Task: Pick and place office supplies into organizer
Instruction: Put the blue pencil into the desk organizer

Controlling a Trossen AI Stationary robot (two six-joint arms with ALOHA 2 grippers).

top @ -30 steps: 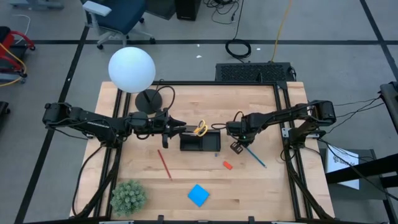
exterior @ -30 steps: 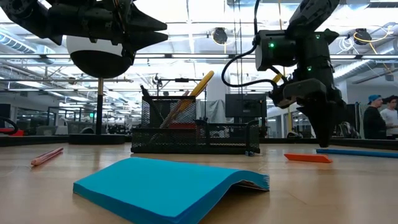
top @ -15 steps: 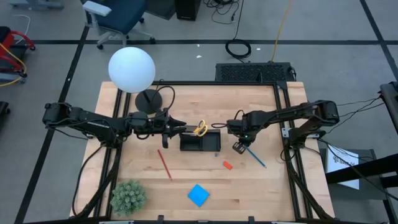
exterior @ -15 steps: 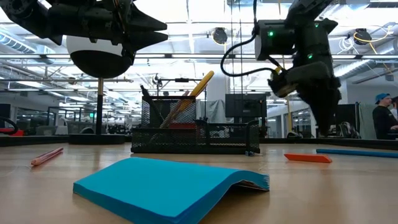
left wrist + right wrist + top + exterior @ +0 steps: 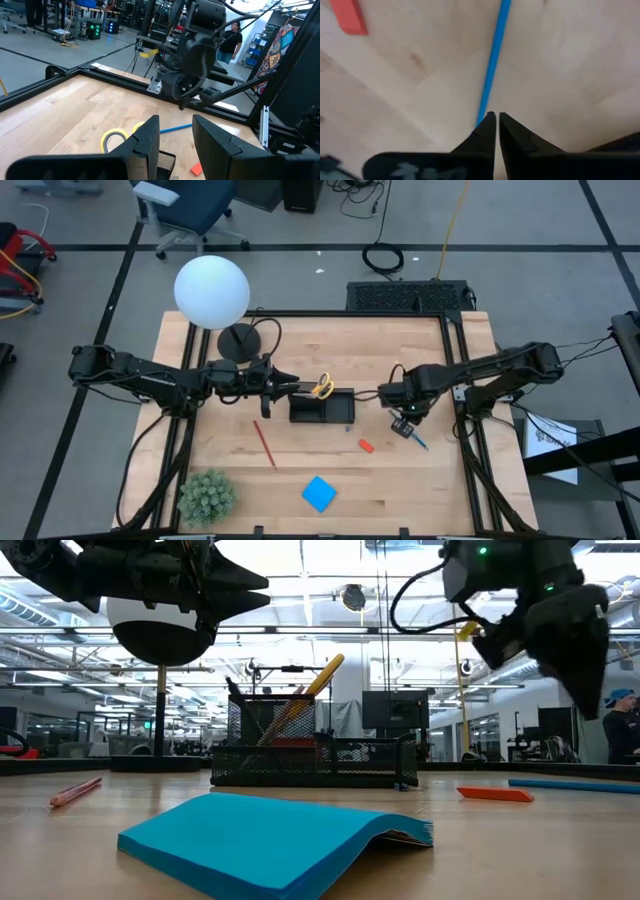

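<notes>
While the right gripper [image 5: 402,427] hangs pinched shut and empty over the blue pen [image 5: 418,440], the left gripper [image 5: 294,388] waits. Its fingers stand part open, empty, at nine o'clock of the organizer [image 5: 322,409].

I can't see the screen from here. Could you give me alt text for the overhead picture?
Seen from above, two dark robot arms reach over a wooden table towards a black organizer with yellow scissors at its edge. The right gripper hangs over a blue pen; the left gripper waits beside the organizer. A red pencil, orange eraser, blue note pad, green plant and white lamp are also there.
</notes>
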